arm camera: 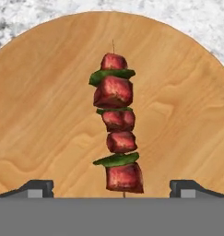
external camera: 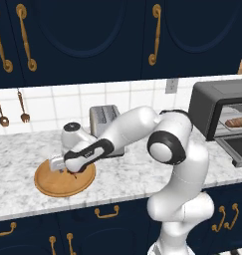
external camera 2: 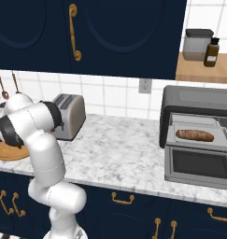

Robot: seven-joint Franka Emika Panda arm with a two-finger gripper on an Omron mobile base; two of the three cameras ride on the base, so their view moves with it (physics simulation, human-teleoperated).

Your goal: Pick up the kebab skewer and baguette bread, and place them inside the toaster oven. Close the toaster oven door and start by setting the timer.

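Kebab skewer [arm camera: 116, 131] lies flat on the round wooden plate [arm camera: 44, 115], red meat chunks and green pepper slices threaded along its thin stick. The tool [arm camera: 111, 189] hangs just above it with its two dark fingertips [arm camera: 37, 188] spread wide apart, one on each side of the skewer's near end, touching nothing. In the left base view the tool [external camera: 67, 169] sits low over the plate [external camera: 53, 187] on the marble table [external camera: 127, 174], in front of the silver toaster [external camera: 105, 119]. Baguette bread [external camera 2: 195, 135] rests on the rack inside the toaster oven [external camera 2: 199, 100], well apart from the plate. Toaster oven door [external camera 2: 196, 164] hangs open, folded down at the front.
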